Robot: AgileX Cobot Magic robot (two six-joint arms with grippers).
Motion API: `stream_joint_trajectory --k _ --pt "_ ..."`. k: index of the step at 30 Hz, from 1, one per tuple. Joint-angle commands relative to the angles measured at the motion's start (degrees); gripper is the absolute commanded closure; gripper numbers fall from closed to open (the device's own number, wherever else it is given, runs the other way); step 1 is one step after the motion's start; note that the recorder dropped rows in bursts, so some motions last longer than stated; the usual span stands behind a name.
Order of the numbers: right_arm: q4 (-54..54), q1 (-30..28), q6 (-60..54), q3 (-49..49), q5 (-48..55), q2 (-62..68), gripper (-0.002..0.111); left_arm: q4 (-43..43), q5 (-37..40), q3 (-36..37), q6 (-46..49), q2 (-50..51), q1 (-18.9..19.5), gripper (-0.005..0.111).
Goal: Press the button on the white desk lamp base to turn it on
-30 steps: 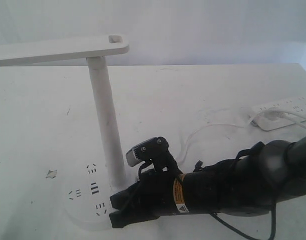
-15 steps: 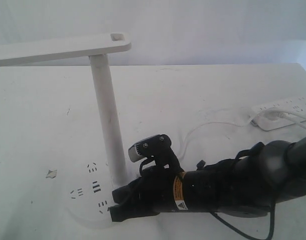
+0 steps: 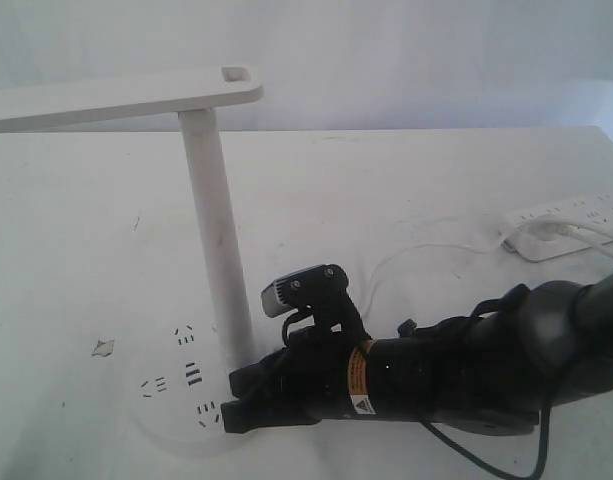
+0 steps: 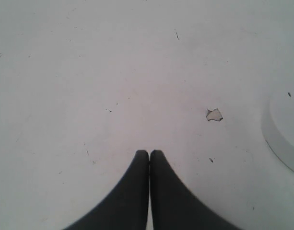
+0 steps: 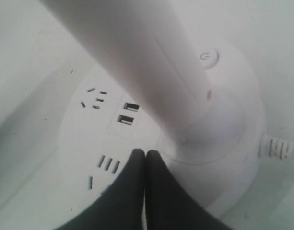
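The white desk lamp stands at the left, its slanted post (image 3: 218, 240) carrying a long flat head (image 3: 126, 95). Its round base (image 3: 168, 428) shows dark socket slots and two USB ports (image 5: 127, 112). The small round button (image 5: 209, 58), ringed in grey with a faint mark, sits on the base (image 5: 77, 143) on the far side of the post (image 5: 137, 62). My right gripper (image 3: 236, 400) (image 5: 145, 153) is shut and empty, with its tips over the base at the foot of the post and apart from the button. My left gripper (image 4: 149, 153) is shut over bare table.
A white power strip (image 3: 566, 222) lies at the right edge, and a white cable (image 3: 426, 250) runs from it toward the lamp. The cable's plug end (image 5: 278, 148) enters the base's side. A small chip mark (image 4: 214, 115) lies on the table near the base rim (image 4: 281, 141).
My right gripper has drawn back slightly to the right at the foot of the post. The lamp's post and head shifted slightly to the right.
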Motion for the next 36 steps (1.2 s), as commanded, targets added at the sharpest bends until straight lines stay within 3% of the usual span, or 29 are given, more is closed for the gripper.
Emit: stream_joint_trajectory --k 1,8,27,36 --pt "0.08 -0.05 -0.34 0.35 2.72 -0.35 0.108 -0.18 0.17 0.19 -0.17 -0.21 -0.31 0.107" --pt "-0.22 -0.05 -0.10 0.35 5.36 -0.35 0.108 -0.18 0.17 0.19 -0.17 -0.21 -0.31 0.107" --pt "-3.51 -0.05 0.77 0.35 0.87 -1.14 0.108 -0.18 0.17 0.19 -0.17 -0.21 -0.31 0.107" --pt "-3.59 -0.05 0.48 0.35 4.68 -1.14 0.108 -0.18 0.17 0.19 -0.17 -0.21 -0.31 0.107"
